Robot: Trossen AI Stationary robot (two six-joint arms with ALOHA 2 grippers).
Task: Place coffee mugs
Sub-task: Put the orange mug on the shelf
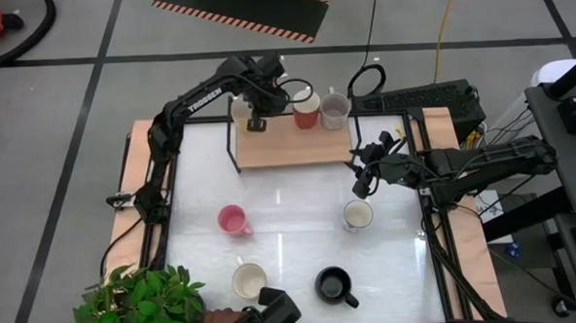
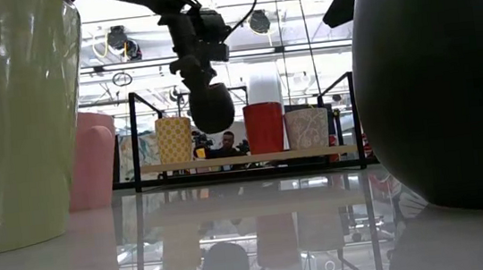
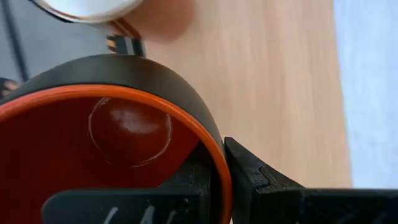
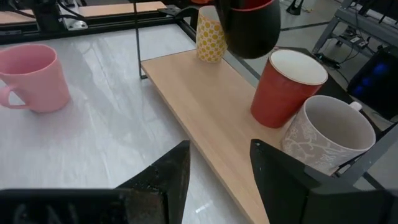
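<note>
My left gripper (image 1: 257, 112) is over the wooden shelf (image 1: 292, 150) at the table's far side, shut on a black mug with a red inside (image 2: 212, 108). On the shelf stand a yellow patterned mug (image 4: 210, 38), a red mug (image 4: 283, 87) and a grey patterned mug (image 4: 326, 134). A pink mug (image 1: 233, 220), two cream mugs (image 1: 358, 215) (image 1: 248, 279) and a black mug (image 1: 333, 284) stand on the white table. My right gripper (image 4: 221, 155) hovers open and empty to the right of the shelf. My left gripper holds the black mug by its rim (image 3: 219, 163), one finger inside the red hollow and one finger (image 3: 264, 183) outside the black wall. The fingers come from above, pointing steeply down. The mug hangs mouth up, clear of the shelf, between the yellow and red mugs.
The shelf stands on a thin black frame (image 2: 134, 142). A green potted plant (image 1: 138, 304) sits at the near left corner, and a dark device (image 1: 272, 313) at the near edge. Bare shelf board lies between the yellow and red mugs.
</note>
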